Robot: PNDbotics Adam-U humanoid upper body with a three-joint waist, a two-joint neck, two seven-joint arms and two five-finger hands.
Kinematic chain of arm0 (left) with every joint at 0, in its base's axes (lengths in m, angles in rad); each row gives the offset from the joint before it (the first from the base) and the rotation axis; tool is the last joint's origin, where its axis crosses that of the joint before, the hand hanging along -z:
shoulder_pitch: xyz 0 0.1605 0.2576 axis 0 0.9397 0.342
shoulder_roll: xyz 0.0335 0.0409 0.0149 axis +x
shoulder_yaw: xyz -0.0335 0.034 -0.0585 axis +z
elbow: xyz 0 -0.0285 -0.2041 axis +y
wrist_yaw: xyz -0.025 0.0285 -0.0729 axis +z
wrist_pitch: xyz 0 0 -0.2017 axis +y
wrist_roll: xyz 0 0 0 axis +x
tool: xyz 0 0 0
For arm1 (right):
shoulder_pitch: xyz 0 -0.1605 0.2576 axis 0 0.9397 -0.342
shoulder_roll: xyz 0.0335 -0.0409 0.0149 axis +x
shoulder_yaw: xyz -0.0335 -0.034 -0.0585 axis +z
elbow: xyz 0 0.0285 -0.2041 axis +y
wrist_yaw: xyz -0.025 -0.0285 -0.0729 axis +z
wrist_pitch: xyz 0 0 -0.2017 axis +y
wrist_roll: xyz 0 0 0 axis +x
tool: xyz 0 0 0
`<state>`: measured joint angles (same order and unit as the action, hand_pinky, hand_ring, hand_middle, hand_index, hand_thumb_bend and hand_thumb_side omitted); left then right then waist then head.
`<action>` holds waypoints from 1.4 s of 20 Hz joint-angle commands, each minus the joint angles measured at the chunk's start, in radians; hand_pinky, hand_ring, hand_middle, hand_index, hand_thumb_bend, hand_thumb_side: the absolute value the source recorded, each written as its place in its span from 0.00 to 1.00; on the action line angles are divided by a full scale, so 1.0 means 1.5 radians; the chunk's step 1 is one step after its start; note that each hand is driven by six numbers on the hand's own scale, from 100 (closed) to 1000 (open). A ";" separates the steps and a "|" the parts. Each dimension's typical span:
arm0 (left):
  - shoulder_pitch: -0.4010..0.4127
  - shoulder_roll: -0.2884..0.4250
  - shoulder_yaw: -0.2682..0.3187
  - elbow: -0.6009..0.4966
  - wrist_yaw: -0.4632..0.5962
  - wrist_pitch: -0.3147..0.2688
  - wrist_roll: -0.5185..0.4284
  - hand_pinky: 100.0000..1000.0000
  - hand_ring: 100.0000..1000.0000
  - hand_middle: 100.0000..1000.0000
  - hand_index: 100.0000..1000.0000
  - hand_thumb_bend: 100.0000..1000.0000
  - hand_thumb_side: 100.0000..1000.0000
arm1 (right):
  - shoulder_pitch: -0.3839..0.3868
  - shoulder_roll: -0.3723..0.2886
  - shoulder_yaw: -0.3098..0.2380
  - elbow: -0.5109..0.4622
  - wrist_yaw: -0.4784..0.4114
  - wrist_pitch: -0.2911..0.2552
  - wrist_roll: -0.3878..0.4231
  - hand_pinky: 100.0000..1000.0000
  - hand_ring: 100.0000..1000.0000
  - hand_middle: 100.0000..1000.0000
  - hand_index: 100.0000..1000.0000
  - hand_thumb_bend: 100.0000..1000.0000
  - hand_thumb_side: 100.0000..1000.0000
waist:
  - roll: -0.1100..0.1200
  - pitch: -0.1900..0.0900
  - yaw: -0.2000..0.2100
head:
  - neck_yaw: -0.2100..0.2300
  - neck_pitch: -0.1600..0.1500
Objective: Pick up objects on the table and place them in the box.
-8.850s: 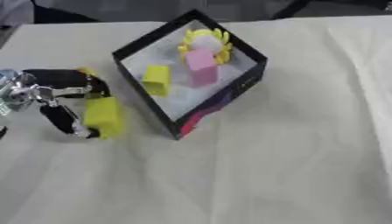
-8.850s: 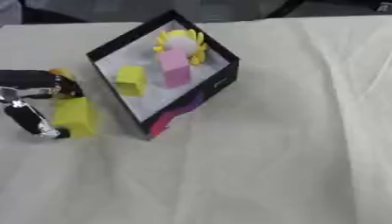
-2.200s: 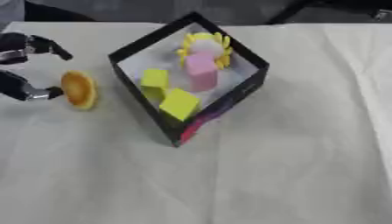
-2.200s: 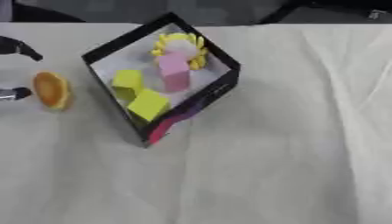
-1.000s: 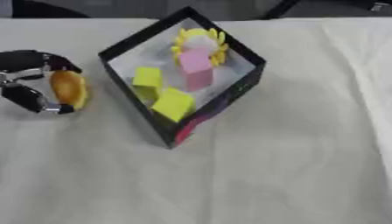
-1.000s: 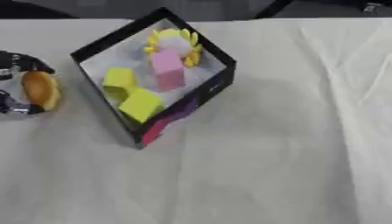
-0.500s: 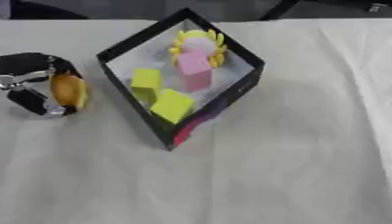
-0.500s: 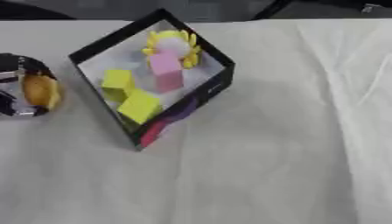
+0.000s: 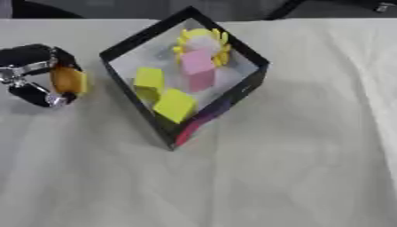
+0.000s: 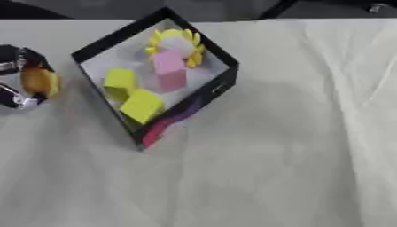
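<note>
We have the left hand (image 9: 35, 75) curled round the orange object (image 9: 68, 80), just left of the box (image 9: 232, 44) | next: we lift clear of the near wall, carry right, let go over the bare floor beside the yellow blocks (image 9: 174, 104) | right hand unseen

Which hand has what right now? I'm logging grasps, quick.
Left hand: closed round the orange object, left of the box.
Right hand: not in view.

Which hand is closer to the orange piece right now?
Left. The left hand is curled round the orange piece, just left of the box. The right hand shows in neither view.
</note>
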<state>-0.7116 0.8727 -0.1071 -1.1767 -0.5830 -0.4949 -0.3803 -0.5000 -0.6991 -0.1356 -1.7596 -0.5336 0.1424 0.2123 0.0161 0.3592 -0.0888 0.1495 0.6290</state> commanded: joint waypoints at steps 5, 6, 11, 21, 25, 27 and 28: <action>-0.004 0.051 0.006 -0.087 0.067 0.022 0.023 0.72 0.69 0.51 0.58 0.00 0.13 | 0.003 -0.023 -0.010 -0.002 -0.005 -0.002 0.000 0.98 0.70 0.60 0.80 0.00 0.48 | -0.007 -0.029 0.010 | -0.010 0.011; -0.008 0.051 0.008 -0.100 0.082 0.025 0.022 0.72 0.68 0.52 0.59 0.00 0.14 | 0.003 -0.024 -0.010 -0.002 -0.006 -0.002 0.000 0.98 0.70 0.60 0.80 0.00 0.48 | -0.007 -0.031 0.011 | -0.012 0.013; -0.051 0.036 0.002 -0.165 0.176 0.050 -0.015 0.71 0.67 0.51 0.58 0.00 0.18 | 0.001 -0.025 -0.009 -0.003 -0.010 -0.003 0.001 0.98 0.70 0.60 0.80 0.00 0.48 | -0.006 -0.035 0.010 | -0.018 0.013; -0.177 -0.055 -0.073 -0.138 0.190 0.043 -0.078 0.72 0.67 0.52 0.58 0.00 0.18 | -0.025 -0.017 0.003 -0.007 -0.015 0.003 0.010 0.98 0.70 0.60 0.80 0.00 0.48 | -0.001 -0.030 -0.016 | 0.003 -0.002; -0.206 -0.093 -0.082 -0.074 0.150 0.019 -0.082 0.72 0.67 0.53 0.59 0.00 0.17 | -0.034 -0.013 0.006 -0.007 -0.017 0.006 0.013 0.98 0.70 0.60 0.80 0.00 0.48 | 0.003 -0.029 -0.031 | 0.011 -0.006; -0.215 -0.107 -0.082 -0.042 0.129 0.008 -0.080 0.73 0.68 0.55 0.59 0.00 0.16 | -0.036 -0.011 0.007 -0.008 -0.018 0.007 0.014 0.98 0.70 0.60 0.80 0.00 0.48 | 0.003 -0.028 -0.036 | 0.013 -0.008; -0.219 -0.114 -0.082 -0.027 0.113 0.003 -0.076 0.74 0.69 0.55 0.60 0.00 0.15 | -0.037 -0.010 0.007 -0.008 -0.018 0.007 0.015 0.98 0.70 0.60 0.80 0.00 0.48 | 0.004 -0.028 -0.037 | 0.014 -0.009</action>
<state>-1.0149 0.6952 -0.2372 -1.2343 -0.3921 -0.4790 -0.4982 -0.5400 -0.6950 -0.1165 -1.7579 -0.5556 0.1533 0.2312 0.0166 0.3487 -0.1448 0.1650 0.6301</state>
